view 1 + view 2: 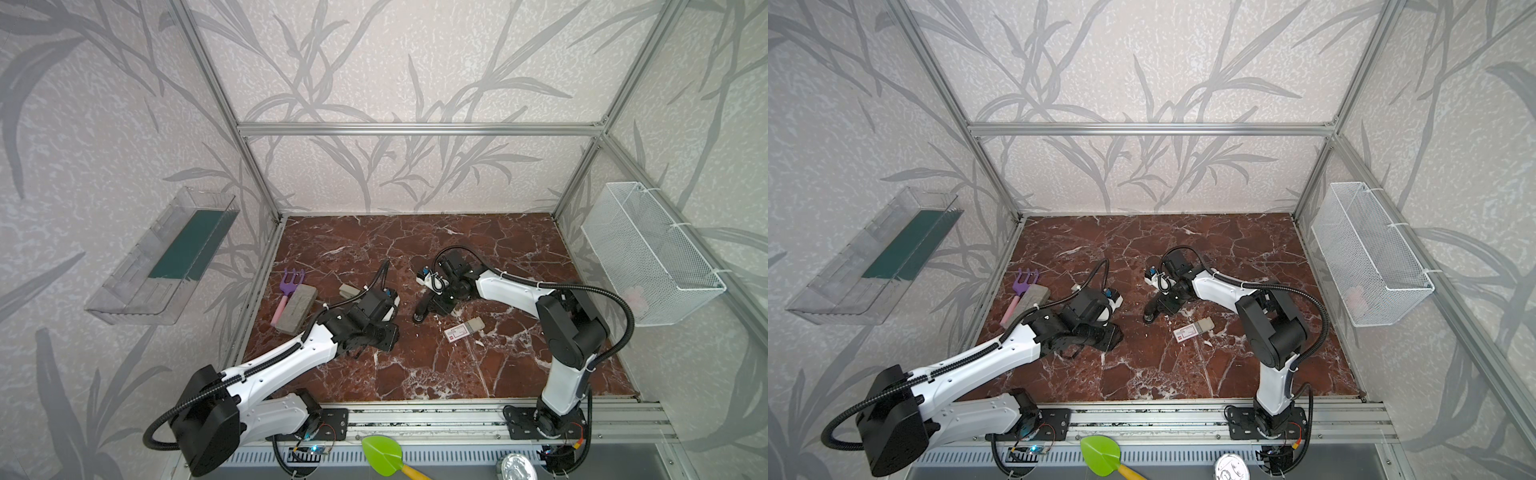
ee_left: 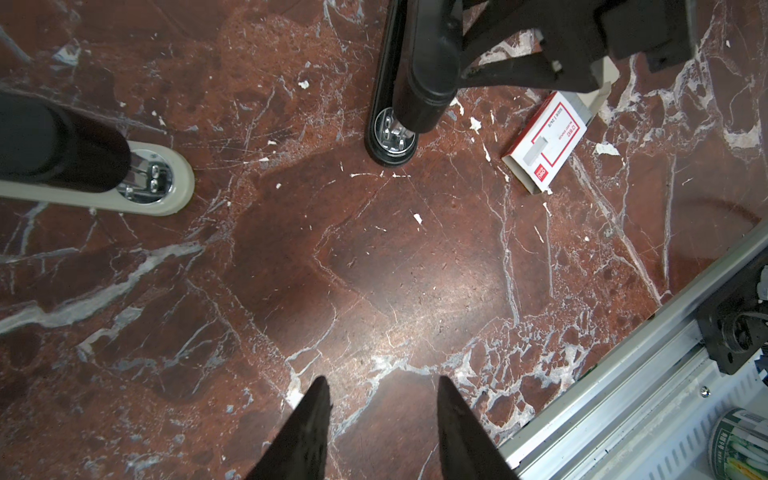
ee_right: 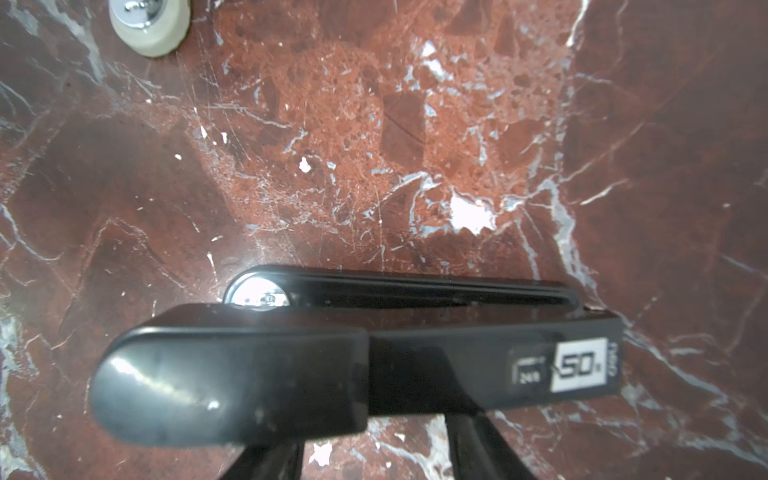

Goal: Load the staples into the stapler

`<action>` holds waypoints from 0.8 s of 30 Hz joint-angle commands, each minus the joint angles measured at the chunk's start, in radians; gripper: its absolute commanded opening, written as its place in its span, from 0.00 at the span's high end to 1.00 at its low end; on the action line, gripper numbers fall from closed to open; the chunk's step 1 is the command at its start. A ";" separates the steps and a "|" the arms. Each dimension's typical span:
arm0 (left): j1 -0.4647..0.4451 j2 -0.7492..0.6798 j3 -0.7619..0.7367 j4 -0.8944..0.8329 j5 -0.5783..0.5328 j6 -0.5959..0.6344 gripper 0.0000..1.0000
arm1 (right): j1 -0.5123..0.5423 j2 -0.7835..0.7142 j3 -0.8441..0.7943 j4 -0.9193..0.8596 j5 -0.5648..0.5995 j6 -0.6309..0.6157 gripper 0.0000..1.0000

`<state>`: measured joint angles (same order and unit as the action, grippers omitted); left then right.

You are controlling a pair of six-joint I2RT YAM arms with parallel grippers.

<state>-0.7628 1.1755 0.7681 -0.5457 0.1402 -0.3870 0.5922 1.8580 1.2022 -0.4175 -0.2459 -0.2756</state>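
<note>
The staples [image 1: 463, 329] lie near the right tool [image 1: 432, 306], untouched.

The tabletop [image 2: 374, 270] looks like polished red-brown marble, smooth and faintly glossy, veined white (pale flecks lie scattered on it). The black stapler [image 3: 232, 374] is shiny, scuffed plastic with a bright chrome anvil plate [image 2: 387, 133]; the beige stapler [image 2: 83, 201] has a matt base. The staples box [image 2: 548, 145] is matt white cardboard printed red. The basket [image 1: 648, 257] is white wire mesh.
</note>
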 commanded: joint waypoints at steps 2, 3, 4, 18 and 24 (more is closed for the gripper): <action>0.009 0.010 0.046 0.002 -0.026 0.010 0.55 | 0.005 -0.020 0.025 -0.025 -0.010 0.022 0.44; 0.011 0.010 0.051 0.003 -0.040 0.005 0.54 | 0.002 -0.040 0.015 -0.024 -0.007 0.026 0.43; 0.016 0.010 0.055 0.006 -0.046 0.002 0.54 | -0.003 -0.062 0.002 -0.022 -0.006 0.033 0.42; 0.236 -0.016 0.189 0.032 -0.296 -0.025 0.01 | -0.177 -0.559 -0.293 0.234 0.194 0.292 0.01; 0.350 -0.060 0.158 0.139 -0.574 0.017 0.01 | -0.266 -0.693 -0.463 0.406 0.540 0.374 0.01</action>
<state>-0.4595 1.1378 0.9260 -0.4679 -0.2356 -0.3943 0.3546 1.2003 0.7860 -0.1261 0.0711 0.0299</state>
